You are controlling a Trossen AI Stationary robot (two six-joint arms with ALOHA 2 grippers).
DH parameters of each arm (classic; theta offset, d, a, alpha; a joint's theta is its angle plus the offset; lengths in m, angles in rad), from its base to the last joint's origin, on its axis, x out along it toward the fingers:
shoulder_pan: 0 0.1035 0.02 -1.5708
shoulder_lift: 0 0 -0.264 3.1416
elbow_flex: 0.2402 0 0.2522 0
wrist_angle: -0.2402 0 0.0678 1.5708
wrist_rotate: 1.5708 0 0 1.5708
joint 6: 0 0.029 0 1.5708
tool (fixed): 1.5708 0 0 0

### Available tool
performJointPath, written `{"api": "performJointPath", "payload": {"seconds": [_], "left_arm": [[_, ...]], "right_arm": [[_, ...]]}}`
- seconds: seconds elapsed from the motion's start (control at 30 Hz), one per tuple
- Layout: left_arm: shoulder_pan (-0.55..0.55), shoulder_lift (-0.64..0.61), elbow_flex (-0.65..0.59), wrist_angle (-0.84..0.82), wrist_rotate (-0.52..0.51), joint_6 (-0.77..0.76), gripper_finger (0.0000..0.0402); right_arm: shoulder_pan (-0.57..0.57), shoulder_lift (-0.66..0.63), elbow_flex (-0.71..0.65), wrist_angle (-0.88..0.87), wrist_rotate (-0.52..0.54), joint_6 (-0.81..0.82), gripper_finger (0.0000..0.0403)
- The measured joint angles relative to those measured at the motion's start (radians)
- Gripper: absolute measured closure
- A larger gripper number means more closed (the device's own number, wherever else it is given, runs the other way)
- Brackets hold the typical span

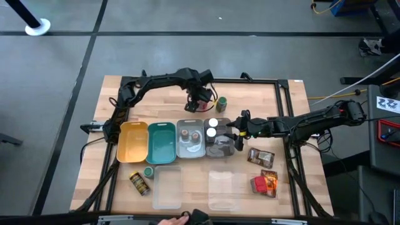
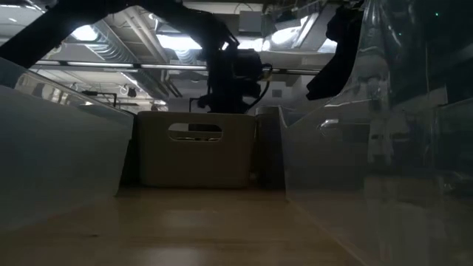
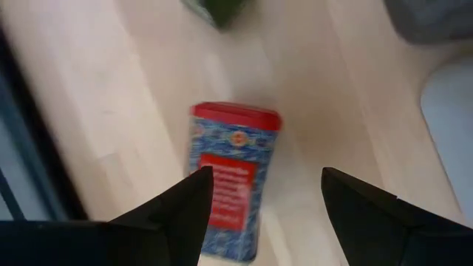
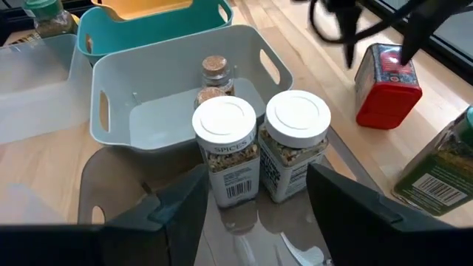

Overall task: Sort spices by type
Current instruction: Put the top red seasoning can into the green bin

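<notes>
Pale wood planks make up the table [image 1: 294, 112], and along its middle runs a row of trays. Starting at the left, a yellow tray [image 1: 132, 142] sits touching a teal tray [image 1: 162, 143]; in front of them a green-capped jar [image 1: 149, 172] stands upright and a yellow-labelled jar [image 1: 139, 183] lies on its side. Next comes a light grey tray [image 1: 190, 139] holding two brown-capped jars [image 4: 213, 66], then a darker grey tray [image 1: 218, 147] with two white-capped jars [image 1: 212, 127] standing one behind the other at its far end.

The left gripper [image 3: 262, 193] hangs at the far side of the table above a red box [image 3: 230, 176], its fingers spread apart on either side of the box without touching it. Just right of there stands a green jar [image 1: 221, 103].

The right gripper [image 4: 255, 193] reaches over the darker grey tray, fingers apart and empty, pointing at the white-capped jars. Farther right, brown pouches [image 1: 260, 157] lie flat, with an orange-red pouch [image 1: 264, 184] nearer the front edge. Clear plastic trays [image 1: 166, 186] rest along the front.
</notes>
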Motion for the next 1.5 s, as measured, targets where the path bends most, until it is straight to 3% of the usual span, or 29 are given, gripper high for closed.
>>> {"api": "performJointPath", "payload": {"seconds": [0.27,0.93,1.5], "left_arm": [[0.004,-0.001,-0.058,0.145,-0.005,0.008,0.016],[0.003,0.0,-0.043,0.22,-0.042,0.006,0.016],[0.044,0.0,-0.151,0.277,0.003,-0.027,0.016]], "right_arm": [[0.0,0.0,0.0,0.001,0.0,0.0,0.0173],[0.0,0.001,0.0,0.002,0.0,0.0,0.0173],[0.0,0.001,0.0,0.002,0.0,0.0,0.0173]]}}
